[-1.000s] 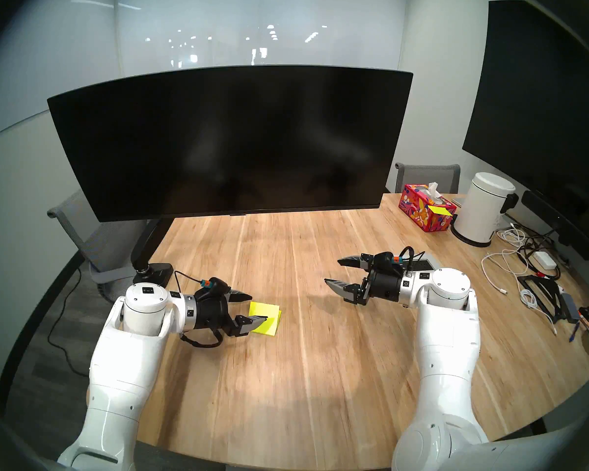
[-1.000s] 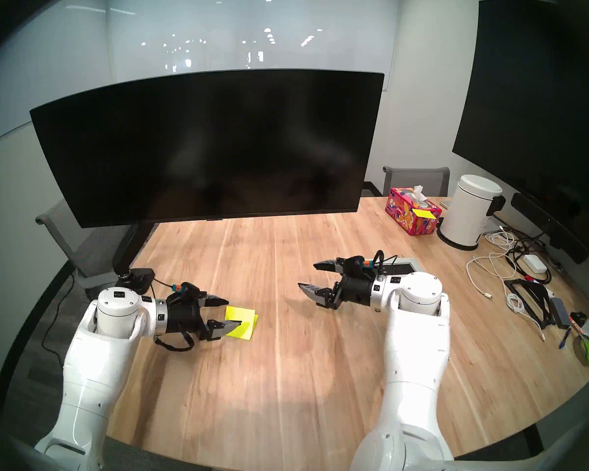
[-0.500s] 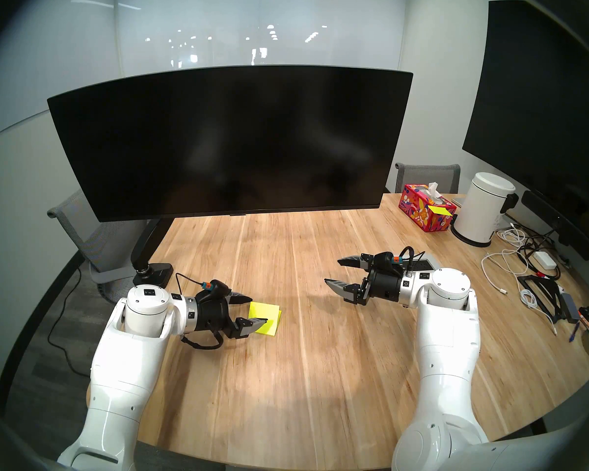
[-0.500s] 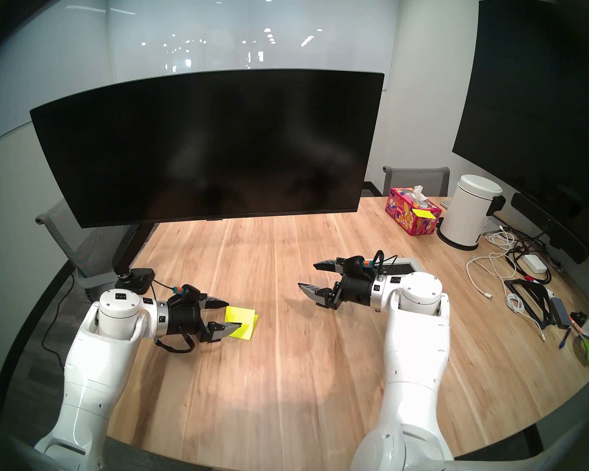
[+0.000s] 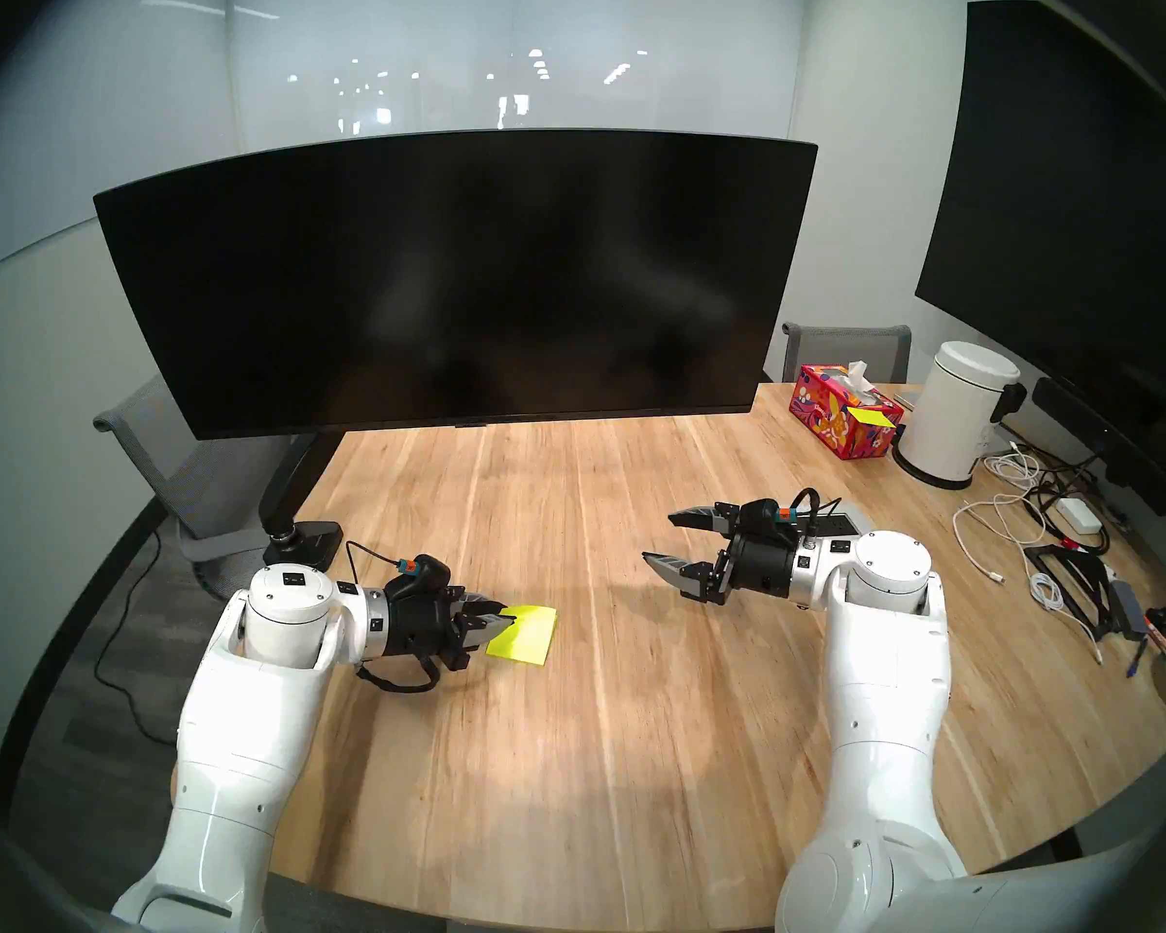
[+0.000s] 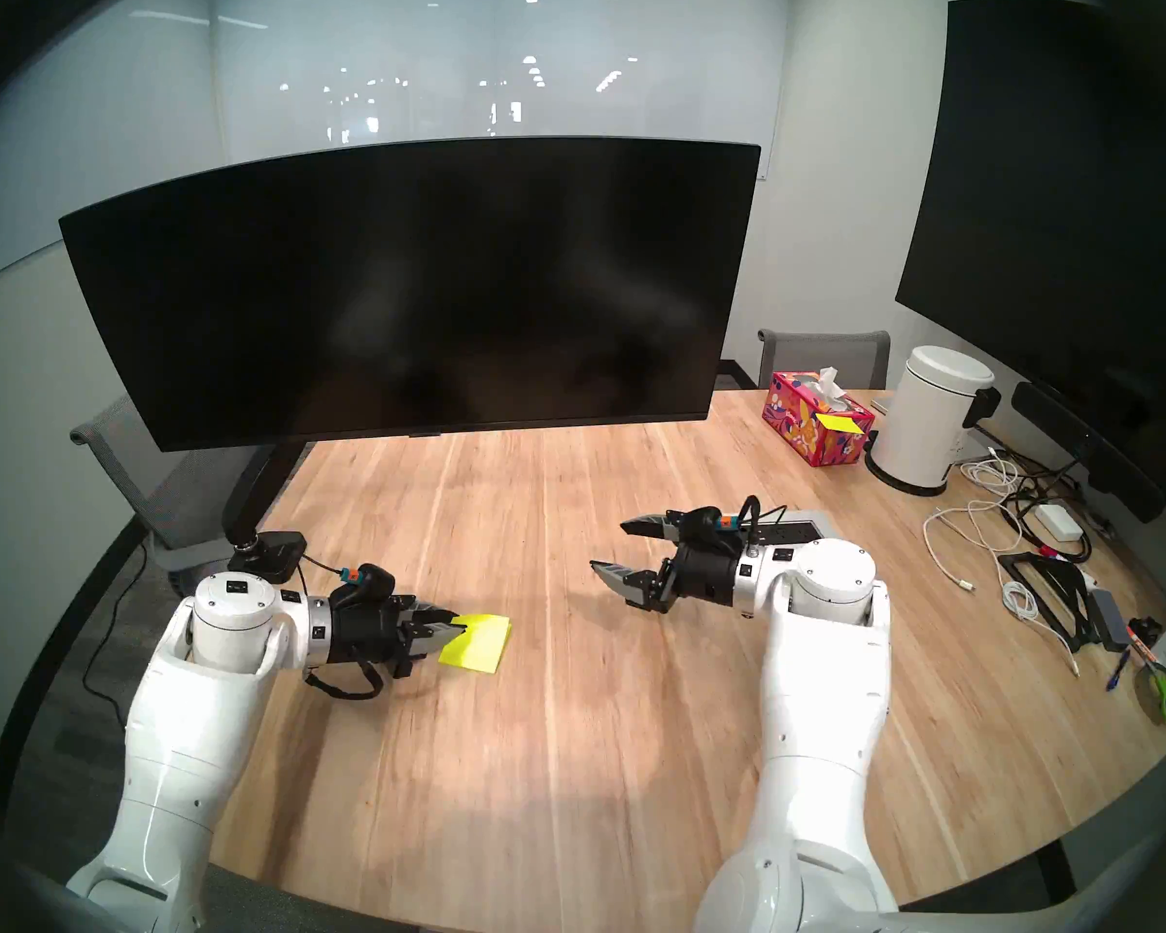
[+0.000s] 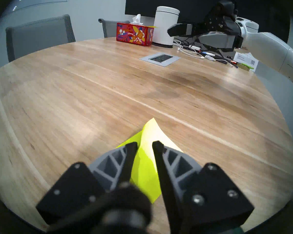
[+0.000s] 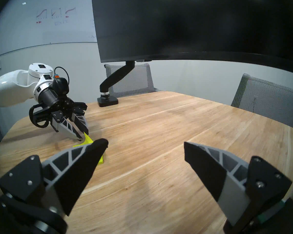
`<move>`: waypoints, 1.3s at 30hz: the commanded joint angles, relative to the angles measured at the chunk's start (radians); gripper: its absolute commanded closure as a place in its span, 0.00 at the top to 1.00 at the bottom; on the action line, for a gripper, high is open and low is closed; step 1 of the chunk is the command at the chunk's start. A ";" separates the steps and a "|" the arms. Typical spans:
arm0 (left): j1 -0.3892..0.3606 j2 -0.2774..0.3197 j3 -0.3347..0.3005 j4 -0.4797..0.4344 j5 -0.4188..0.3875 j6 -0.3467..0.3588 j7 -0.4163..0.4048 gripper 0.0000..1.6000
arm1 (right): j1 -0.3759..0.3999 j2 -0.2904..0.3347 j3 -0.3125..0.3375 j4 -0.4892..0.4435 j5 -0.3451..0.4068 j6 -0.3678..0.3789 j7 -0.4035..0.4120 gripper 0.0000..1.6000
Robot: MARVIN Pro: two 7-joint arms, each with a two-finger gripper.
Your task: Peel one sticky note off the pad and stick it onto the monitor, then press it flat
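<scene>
The yellow pad (image 5: 533,632) (image 6: 483,645) lies on the table's left side, in front of the wide curved black monitor (image 5: 452,285) (image 8: 193,26). My left gripper (image 5: 506,620) (image 7: 144,144) is at the pad's near-left edge, low over the table. Its jaws stand a narrow gap apart. The sticky note (image 7: 145,169), the top sheet, curls up between the fingers. Whether the pads press it I cannot tell. My right gripper (image 5: 659,538) (image 8: 145,143) hovers wide open over the table's right middle, holding nothing.
The monitor's arm base (image 5: 301,541) is clamped behind my left wrist. At the back right stand a red tissue box (image 5: 843,420), a white bin (image 5: 957,420) and loose cables (image 5: 1011,514), under a big flat display (image 5: 1071,204). A power outlet plate (image 7: 160,58) sits in the table.
My left jaws went from wide open to a narrow gap around the raised sheet, whose near corner now lifts at the fingertips. The right arm has not moved.
</scene>
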 commanded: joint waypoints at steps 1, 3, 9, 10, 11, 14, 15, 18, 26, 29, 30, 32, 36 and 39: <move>-0.002 0.002 -0.003 -0.018 0.000 0.008 0.000 0.57 | 0.010 0.001 0.002 -0.013 0.007 -0.001 -0.001 1.00; -0.003 0.002 -0.002 -0.019 0.000 0.009 0.000 0.64 | 0.010 0.001 0.002 -0.013 0.007 -0.001 -0.001 1.00; -0.003 0.004 -0.002 -0.020 0.000 0.010 -0.003 0.85 | 0.010 0.001 0.002 -0.013 0.007 -0.001 -0.001 1.00; -0.003 0.004 -0.002 -0.020 0.000 0.010 -0.003 0.85 | 0.010 0.001 0.002 -0.013 0.007 -0.001 -0.001 1.00; -0.003 0.004 -0.002 -0.020 0.001 0.010 -0.003 0.85 | 0.010 0.001 0.002 -0.013 0.007 -0.001 -0.001 1.00; -0.002 0.004 -0.001 -0.016 0.002 0.007 -0.003 0.85 | 0.010 0.001 0.002 -0.013 0.007 -0.001 -0.001 1.00; -0.002 0.004 -0.001 -0.016 0.002 0.007 -0.003 0.85 | 0.010 0.001 0.002 -0.013 0.007 -0.001 -0.001 1.00; -0.001 0.004 0.001 -0.012 0.002 0.003 -0.004 0.83 | 0.010 0.001 0.002 -0.013 0.007 -0.001 -0.001 1.00; 0.001 0.002 0.006 -0.009 0.008 0.000 0.000 0.87 | 0.010 0.001 0.002 -0.013 0.007 -0.001 -0.001 1.00; 0.000 -0.001 0.010 -0.003 0.011 -0.002 0.002 0.87 | 0.010 0.001 0.002 -0.013 0.007 -0.001 -0.001 1.00; 0.000 -0.002 0.011 -0.001 0.012 -0.003 0.003 0.87 | 0.010 0.001 0.002 -0.013 0.007 -0.001 -0.001 1.00; 0.000 -0.002 0.013 0.001 0.013 -0.005 0.003 0.87 | 0.010 0.001 0.002 -0.013 0.007 -0.001 -0.001 1.00; 0.003 -0.003 0.015 0.002 0.015 -0.004 0.006 0.87 | 0.010 0.001 0.002 -0.013 0.007 -0.001 -0.001 1.00; 0.004 -0.003 0.016 0.005 0.015 -0.007 0.008 0.87 | 0.010 0.001 0.002 -0.013 0.007 -0.001 -0.001 1.00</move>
